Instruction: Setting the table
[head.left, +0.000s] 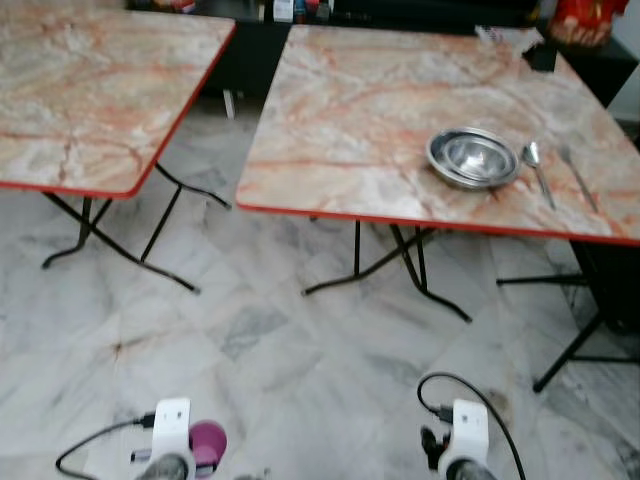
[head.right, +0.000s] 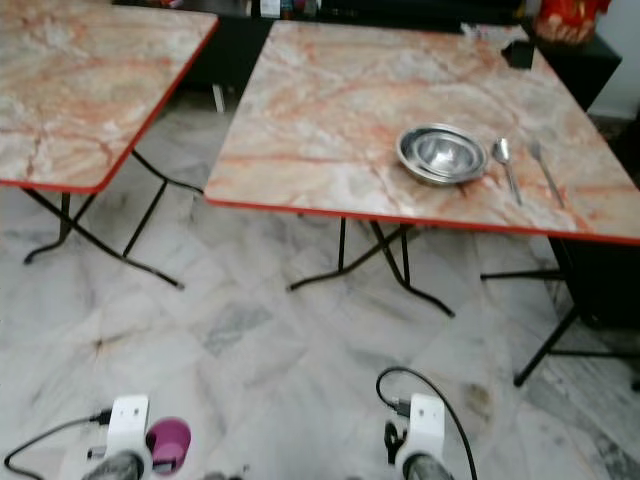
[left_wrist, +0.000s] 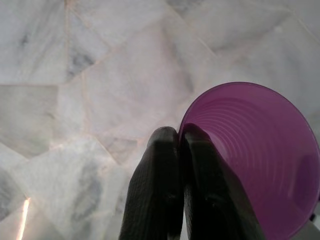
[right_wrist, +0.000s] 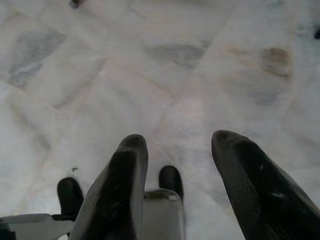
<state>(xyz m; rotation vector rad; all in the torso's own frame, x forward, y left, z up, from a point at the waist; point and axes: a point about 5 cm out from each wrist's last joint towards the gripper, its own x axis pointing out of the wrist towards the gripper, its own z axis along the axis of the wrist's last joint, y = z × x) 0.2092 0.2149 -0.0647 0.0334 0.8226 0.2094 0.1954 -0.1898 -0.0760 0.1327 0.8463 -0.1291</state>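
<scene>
The left tool (left_wrist: 179, 145) is clamped on the rim of a purple cup (left_wrist: 260, 160), high over the marble floor (head.left: 300, 360). The right tool (right_wrist: 177, 150) hangs spread apart. Near the table's (head.left: 340, 120) front right corner sit a steel bowl (head.left: 472, 157), a spoon (head.left: 537, 170) and seemingly a fork (head.left: 578, 175).

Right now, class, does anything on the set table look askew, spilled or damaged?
Nothing stands out. The metal bowl sits upright on the marble table, with the spoon and fork lying side by side beside it. The left gripper holds a purple cup by its rim.
</scene>
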